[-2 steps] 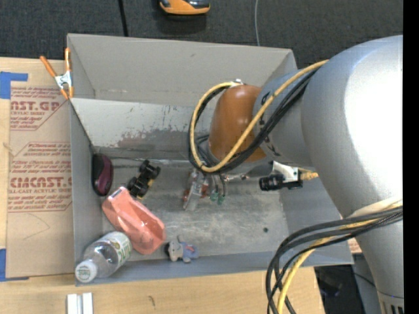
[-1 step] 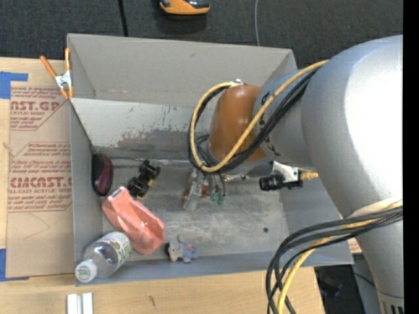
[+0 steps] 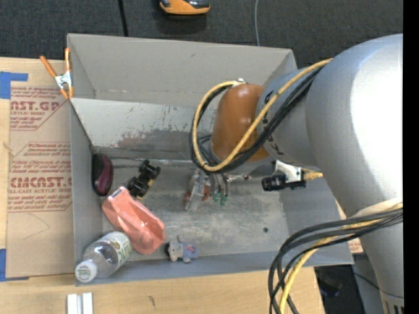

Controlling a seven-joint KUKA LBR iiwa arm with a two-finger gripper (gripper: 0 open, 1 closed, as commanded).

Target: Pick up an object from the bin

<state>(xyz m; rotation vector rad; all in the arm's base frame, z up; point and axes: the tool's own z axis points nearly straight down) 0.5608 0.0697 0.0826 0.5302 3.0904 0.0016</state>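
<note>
Your claw (image 3: pixel 207 192) hangs low over the middle of the grey bin (image 3: pixel 177 77); you cannot tell how far open it is, or whether it grips anything. Nearest, toward the camera view's left, lies a small black piece (image 3: pixel 143 178). Beyond it lie a pink pouch (image 3: pixel 134 222) and a clear bottle (image 3: pixel 103 256).

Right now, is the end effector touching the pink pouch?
Apart. The camera view shows bare bin floor between the end effector and the pink pouch.

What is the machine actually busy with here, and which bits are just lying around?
In the job: gripper, low in the grey bin.
Lying about, untouched: pink bag, bottle, dark oval thing, small black thing, little toy.
</note>
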